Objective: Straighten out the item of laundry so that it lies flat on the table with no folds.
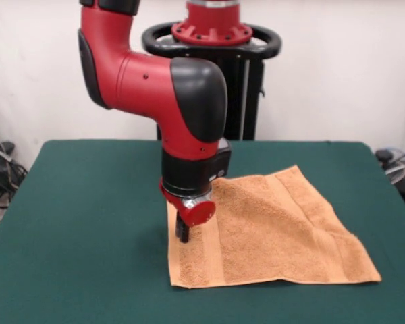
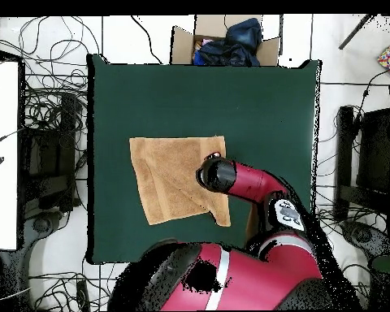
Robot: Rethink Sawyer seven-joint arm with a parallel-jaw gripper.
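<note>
1. The gripper (image 1: 183,233) is pointing straight down at the end of the red and black arm (image 1: 155,84), its dark tip reaching the cloth. It is closed, its dark fingers showing together below the red wrist housing.
2. In the overhead view the gripper itself is hiding under the arm's black elbow cap (image 2: 217,174), which is sitting over the towel's edge on the robot's right-hand side of the cloth.
3. The towel (image 1: 270,233) is lying spread on the table (image 1: 88,223), orange-tan and roughly square, with the tool touching it near one side edge, close to a woven band (image 1: 212,250) running alongside that edge.
4. A second band is showing near the opposite edge, towards the far right corner in the front view.
5. A faint diagonal crease (image 2: 182,191) is crossing the cloth in the overhead view, and the corner nearest the arm is drawing out to a point.
6. The towel is occupying the middle of the green table, well apart from every table edge.
7. Beyond the table's far side, an open cardboard box (image 2: 223,41) holding dark fabric is sitting on the floor among cables (image 2: 48,106).
</note>
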